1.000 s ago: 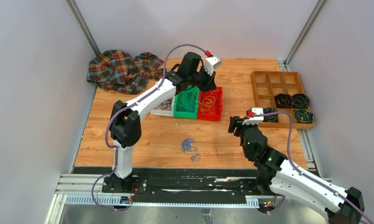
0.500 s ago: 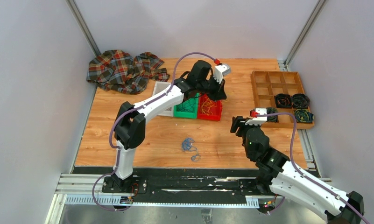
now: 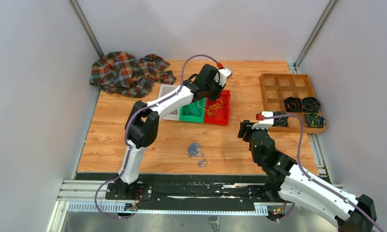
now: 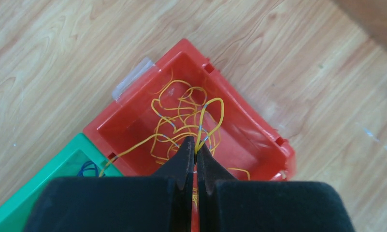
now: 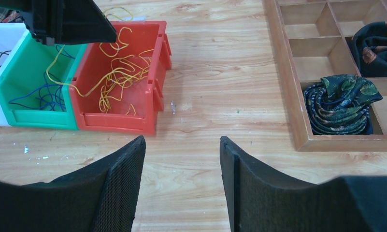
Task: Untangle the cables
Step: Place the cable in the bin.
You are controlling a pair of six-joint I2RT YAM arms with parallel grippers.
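L gripper (image 4: 196, 151) is pinched shut on a yellow wire (image 4: 213, 113), hanging over the red bin (image 4: 247, 108) at upper centre of the top view. R gripper (image 5: 181, 142) gapes, holding nothing. Blue clump (image 3: 196, 151) lies on the table (image 3: 148, 140), lower centre.

Risk: one strand seems to trail over the green bin (image 5: 36, 120) (hard to tell whose). If released now, it could land w/ the blue wires.

Vs half a sec ago, L wrist has come down over the bin; R arm barely moved.
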